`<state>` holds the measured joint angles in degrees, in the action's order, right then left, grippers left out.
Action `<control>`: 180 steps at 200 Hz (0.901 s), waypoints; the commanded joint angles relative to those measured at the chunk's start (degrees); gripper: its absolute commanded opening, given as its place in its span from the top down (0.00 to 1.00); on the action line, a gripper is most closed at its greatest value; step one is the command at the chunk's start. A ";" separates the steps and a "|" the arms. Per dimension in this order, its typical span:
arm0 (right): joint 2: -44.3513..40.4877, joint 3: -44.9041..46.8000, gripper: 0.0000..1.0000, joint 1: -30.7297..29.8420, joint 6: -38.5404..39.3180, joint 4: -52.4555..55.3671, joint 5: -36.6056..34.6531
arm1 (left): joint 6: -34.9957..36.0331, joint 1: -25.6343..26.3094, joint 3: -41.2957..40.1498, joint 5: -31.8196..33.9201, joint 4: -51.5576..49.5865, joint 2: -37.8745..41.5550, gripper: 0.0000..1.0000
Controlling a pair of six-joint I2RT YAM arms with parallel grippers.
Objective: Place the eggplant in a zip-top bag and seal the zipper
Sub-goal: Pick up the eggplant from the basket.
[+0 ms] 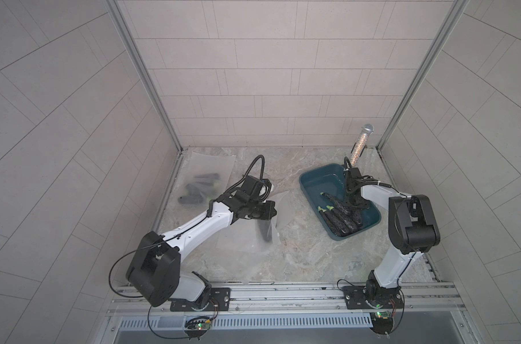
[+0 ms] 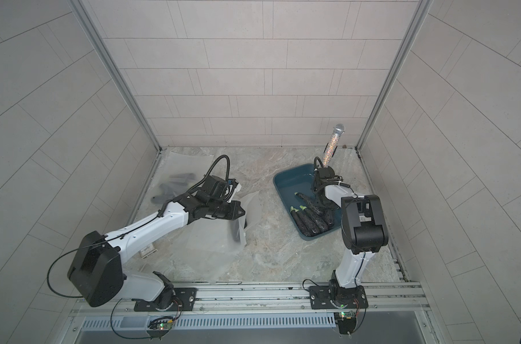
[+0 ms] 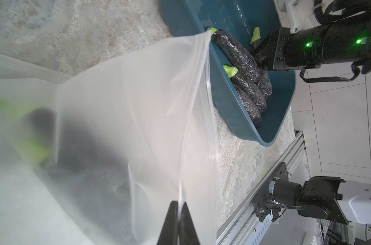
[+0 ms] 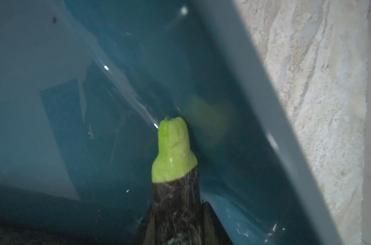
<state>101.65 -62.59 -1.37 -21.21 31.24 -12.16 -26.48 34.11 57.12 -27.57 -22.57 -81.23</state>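
The marbled worktop [image 1: 298, 256] is spread beneath both end effectors. A frosted zip-top bag [image 3: 127, 95] is pinched at its zipper edge by the closed left end effector [image 3: 178, 212]; two bagged eggplants are seen dimly inside. Another bag [image 1: 205, 178], holding dark items, lies beyond that end effector. The right end effector [image 4: 178, 218] is enclosed by a blue bin [image 1: 313, 181], where 1 eggplant [image 4: 174, 180] is gripped, its green cap near the bin wall ahead. A microphone [image 1: 362, 143] is propped behind.
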 commanded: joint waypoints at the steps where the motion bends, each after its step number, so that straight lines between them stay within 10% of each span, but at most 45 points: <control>1: -0.82 0.08 0.74 0.16 -0.26 0.41 0.52 | 0.92 -0.45 0.96 0.73 0.06 0.86 1.00; 180: -20.55 -1.17 0.83 -9.08 -0.04 -2.21 7.50 | -1.36 -1.11 1.42 3.58 -0.33 0.46 1.00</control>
<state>84.95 -62.59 -6.70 -21.02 30.06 -5.58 -26.85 33.58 57.12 -25.23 -22.74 -81.23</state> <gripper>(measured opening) 0.309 0.052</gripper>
